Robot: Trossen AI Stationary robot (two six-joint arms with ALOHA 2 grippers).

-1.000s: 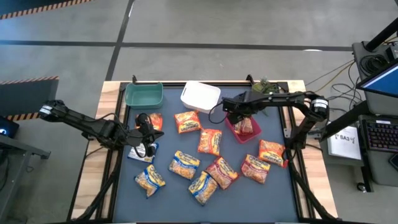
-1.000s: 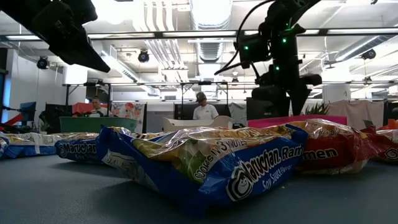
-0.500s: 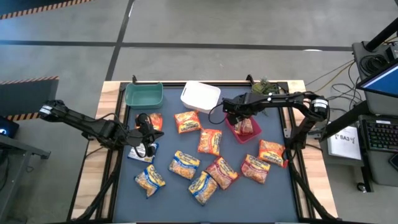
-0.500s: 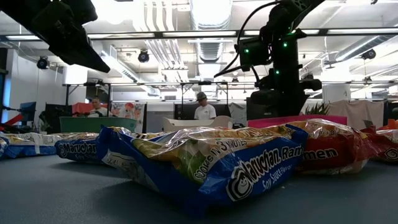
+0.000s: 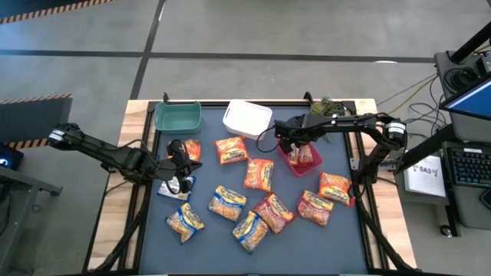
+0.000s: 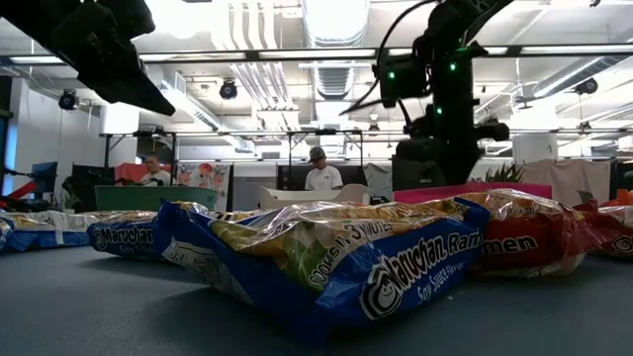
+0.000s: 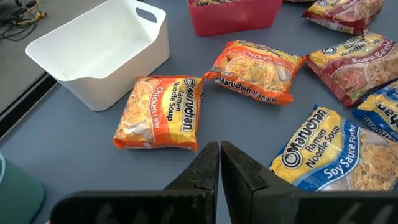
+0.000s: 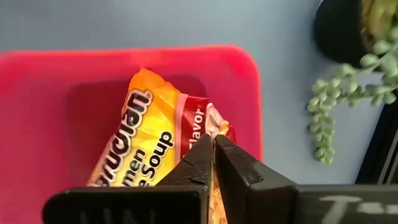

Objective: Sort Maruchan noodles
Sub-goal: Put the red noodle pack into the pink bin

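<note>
Several Maruchan noodle packets lie flat on the dark table mat, among them an orange one (image 7: 160, 112) and a blue soy sauce one (image 7: 323, 146). One orange-and-red packet (image 8: 149, 137) lies inside the red bin (image 5: 290, 165). My right gripper (image 8: 213, 146) hangs shut on that packet's crimped end, pointing steeply down, with that end pinched between its fingers. My left gripper (image 7: 219, 158) is shut and empty. It hovers above the mat at the table's left (image 5: 186, 161), pointing toward the orange packet.
A green bin (image 5: 177, 116) and a white bin (image 5: 247, 119) stand along the far edge. A small potted plant (image 8: 348, 56) sits beside the red bin. More packets (image 5: 261, 211) cover the mat's near half. People sit in the room beyond the table (image 6: 318, 173).
My right gripper has shut its fingers while staying over the red bin. The packet in the bin lies as before.
</note>
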